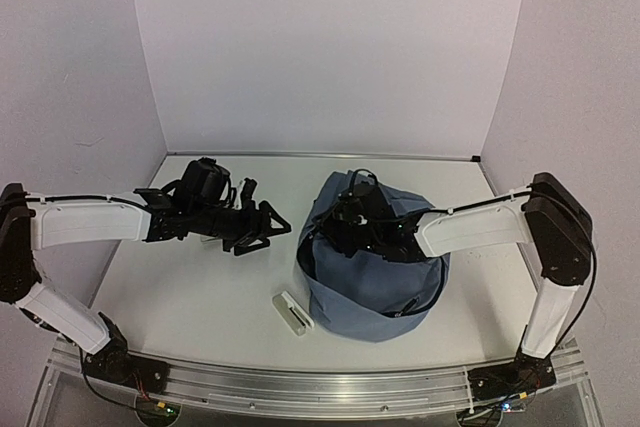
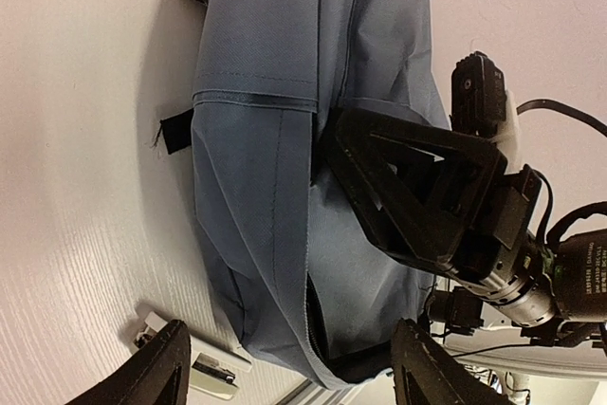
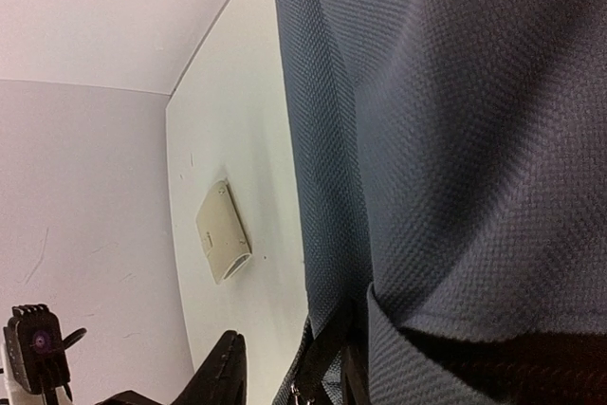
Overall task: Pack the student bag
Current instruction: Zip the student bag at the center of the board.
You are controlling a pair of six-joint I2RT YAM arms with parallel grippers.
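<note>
The student bag (image 1: pixel 380 277), a slate-blue backpack with a black zipper, stands at centre right; it also shows in the left wrist view (image 2: pixel 275 139) and fills the right wrist view (image 3: pixel 455 120). My right gripper (image 1: pixel 338 232) lies over the bag's top left edge. In its own view it (image 3: pixel 289 377) is open: the bag's rim and a black strap lie between the fingers, and the left finger (image 3: pixel 223 372) stands off the fabric. My left gripper (image 1: pixel 268 229) is open and empty, left of the bag and pointing at it; it also shows in its own view (image 2: pixel 294 372).
A small white case (image 1: pixel 292 312) lies on the white table (image 1: pixel 200 287) by the bag's front left corner; it also shows in the left wrist view (image 2: pixel 204 372). White walls close the back and both sides.
</note>
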